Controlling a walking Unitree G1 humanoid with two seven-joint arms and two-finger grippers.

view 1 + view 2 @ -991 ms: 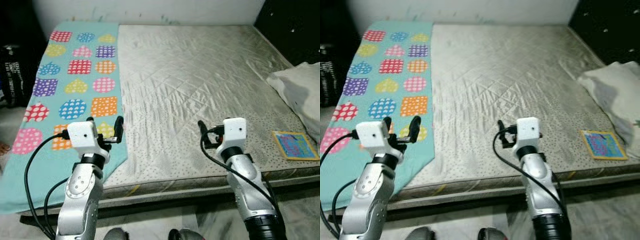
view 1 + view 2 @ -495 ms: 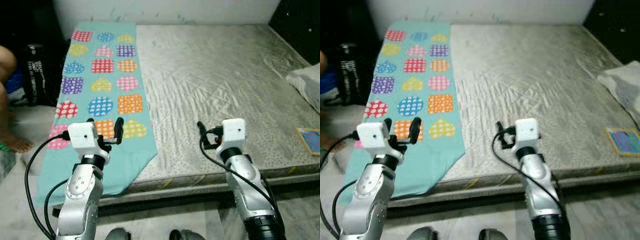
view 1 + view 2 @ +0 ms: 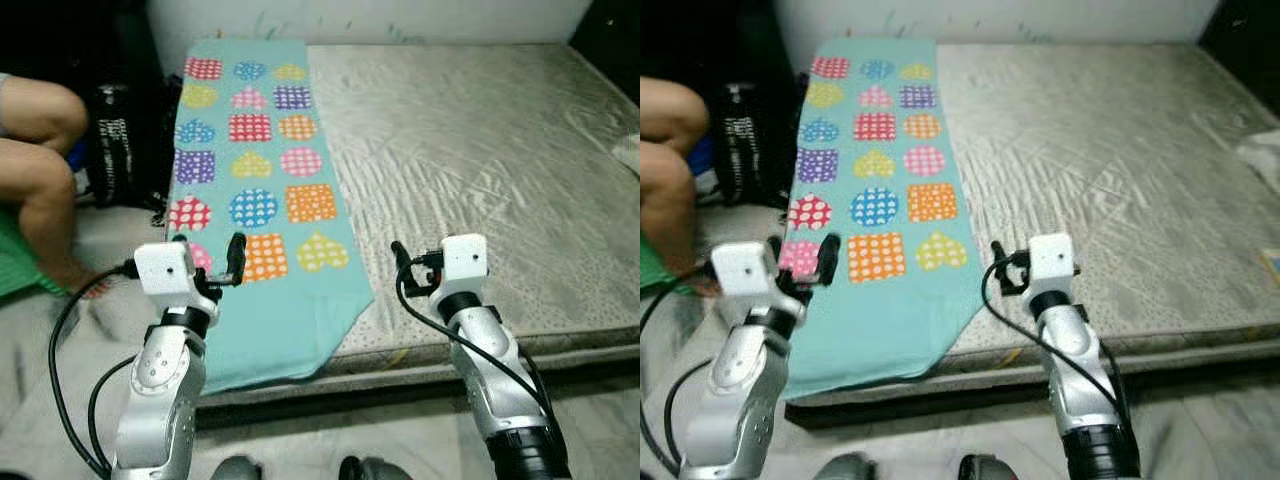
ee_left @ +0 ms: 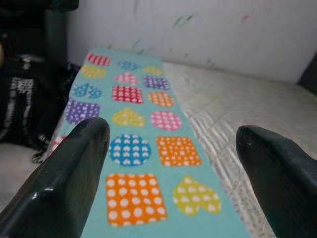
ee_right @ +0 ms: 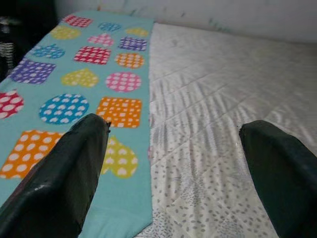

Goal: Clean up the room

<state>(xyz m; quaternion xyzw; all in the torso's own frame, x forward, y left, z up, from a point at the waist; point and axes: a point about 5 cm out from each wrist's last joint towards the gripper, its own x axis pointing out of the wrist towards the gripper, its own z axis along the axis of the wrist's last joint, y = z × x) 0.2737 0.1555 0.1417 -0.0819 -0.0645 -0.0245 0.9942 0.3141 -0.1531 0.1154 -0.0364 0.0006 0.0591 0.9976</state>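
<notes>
Covering mattress [image 3: 480, 160] left edge, patterned teal blanket [image 3: 265, 200]

Soft even light, slight blur

A wide mattress [image 3: 480, 150] in pale grey quilted fabric, its near edge speckled with small dots, lies low on a pale marbled floor [image 3: 40, 400]. Its left edge is covered by the teal patterned blanket [image 3: 260, 170]. A white wall [image 3: 400, 15] with faint scribbles runs along the mattress's far edge. A bit of white pillow [image 3: 630, 152] shows at the right edge. Off the left edge, a person with bare bent legs [image 3: 40, 150] sits on a green stool [image 3: 15, 265], and a black bag with white lettering [image 3: 120, 140] stands between the legs and the mattress.
</notes>
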